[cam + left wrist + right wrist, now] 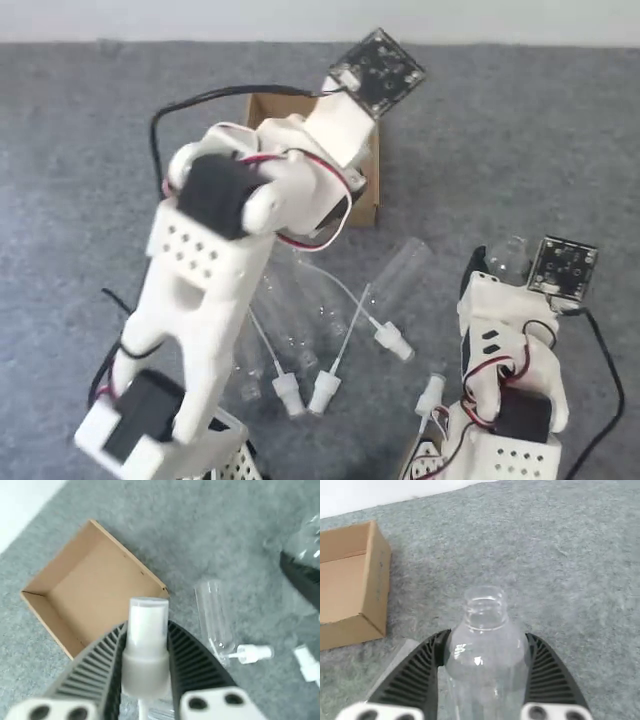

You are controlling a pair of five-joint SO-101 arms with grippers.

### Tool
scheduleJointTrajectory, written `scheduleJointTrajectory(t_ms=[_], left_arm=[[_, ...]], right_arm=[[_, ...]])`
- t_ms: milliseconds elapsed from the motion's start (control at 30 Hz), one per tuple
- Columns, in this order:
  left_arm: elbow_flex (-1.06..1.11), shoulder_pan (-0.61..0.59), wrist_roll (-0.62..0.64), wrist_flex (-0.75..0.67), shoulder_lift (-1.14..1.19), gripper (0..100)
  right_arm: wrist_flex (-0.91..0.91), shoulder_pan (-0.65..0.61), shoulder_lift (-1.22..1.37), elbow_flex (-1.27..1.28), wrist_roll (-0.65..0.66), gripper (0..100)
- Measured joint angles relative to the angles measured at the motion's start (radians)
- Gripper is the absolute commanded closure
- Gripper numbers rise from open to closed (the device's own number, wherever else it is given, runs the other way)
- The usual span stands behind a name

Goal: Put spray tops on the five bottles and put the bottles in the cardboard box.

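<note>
My left gripper (pixel 146 630) is shut on a white spray top (pixel 146 652), held upright with its dip tube hanging below, just short of the open cardboard box (pixel 80 592). My right gripper (pixel 486 639) is shut on a clear bottle (pixel 485 655) with a bare, open neck, held upright. In the high view that bottle (pixel 508 256) stands at the right, and the box (pixel 366 190) lies partly under the left arm. Loose spray tops (pixel 290 392) (pixel 325 386) (pixel 396 343) (pixel 432 390) lie between the arms. Another clear bottle (pixel 402 270) lies on its side.
Grey carpet (pixel 520 140) covers the table. More clear bottles (pixel 290 310) lie under the left arm, partly hidden. From the left wrist, a lying bottle (pixel 215 615) and a spray top (pixel 250 654) sit right of the box.
</note>
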Motion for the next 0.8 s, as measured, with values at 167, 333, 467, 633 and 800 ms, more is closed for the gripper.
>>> scheduleJointTrajectory(t_ms=[167, 333, 467, 633, 800], left_arm=[[0.0, 0.0, 0.043, 0.0, -0.084, 99], [0.078, 0.0, 0.061, 0.0, -0.187, 99], [0.224, 0.0, 0.063, -0.037, -0.301, 99], [0.419, 0.0, 0.063, -0.146, -0.476, 99], [0.546, -0.002, 0.063, -0.235, -0.628, 99]], right_arm=[[0.0, -0.009, 0.0, 0.0, 0.0, 89.8], [0.0, -0.038, 0.0, 0.0, 0.0, 89.8], [0.0, -0.089, 0.0, 0.0, 0.0, 89.8], [0.0, -0.097, 0.0, 0.0, 0.0, 89.8], [-0.044, -0.178, 0.0, 0.0, 0.0, 89.8]])
